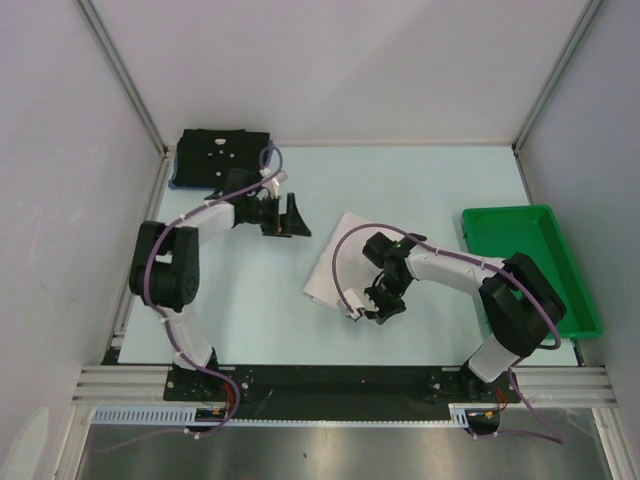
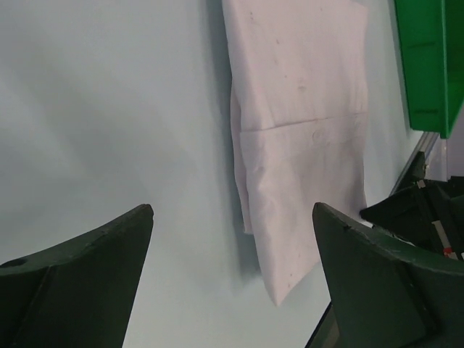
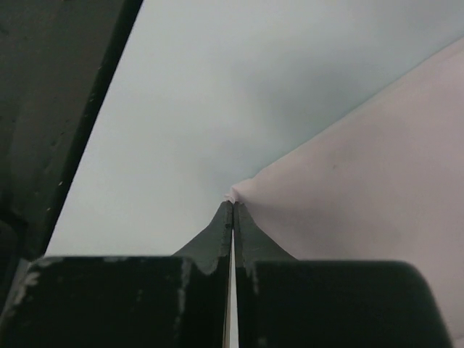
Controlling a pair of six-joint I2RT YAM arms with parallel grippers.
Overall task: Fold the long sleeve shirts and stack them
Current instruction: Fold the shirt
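The white shirt [image 1: 333,262], folded to a narrow panel, lies at mid-table, left of the green tray [image 1: 505,212]. The cloth is judged thin, light and limp, so it will likely sag unless taken at a corner. The right gripper [image 3: 232,206] is pinched closed on a near-side corner, while the left gripper [image 1: 285,215] stands open and empty just left of the cloth.

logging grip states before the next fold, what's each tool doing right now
left tool: open, holding nothing
right tool: closed on a corner of the white shirt
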